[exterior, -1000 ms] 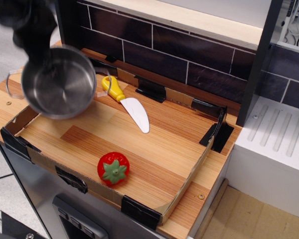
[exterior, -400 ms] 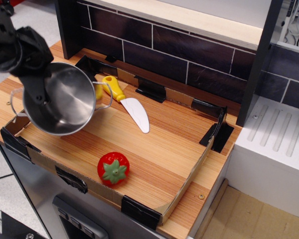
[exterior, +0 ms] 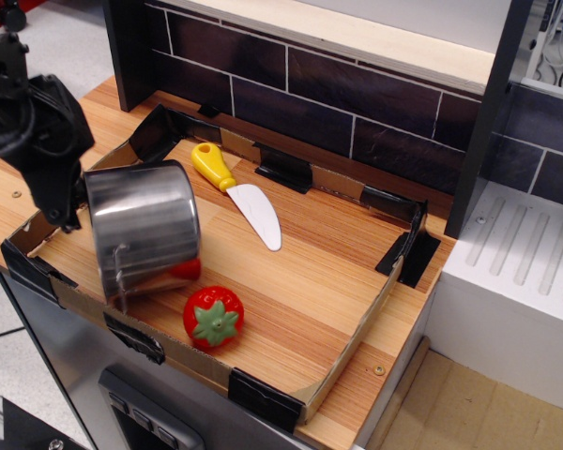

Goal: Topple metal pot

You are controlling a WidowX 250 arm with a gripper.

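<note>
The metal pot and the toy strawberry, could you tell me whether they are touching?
Cannot tell. In the single view, the metal pot lies tipped, its base end right beside the strawberry; a red reflection shows on the pot, but neither gap nor contact is plain.

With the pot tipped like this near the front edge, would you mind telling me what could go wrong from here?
1. The metal pot lies tilted at the tray's low front wall, its open end facing the edge; it may roll over the wall and off the counter.
2. The toy strawberry sits right beside the pot; a rolling pot could knock it out.
3. The gripper hangs close to the pot's left side, fingers hidden; pulling away could drag the pot.
</note>
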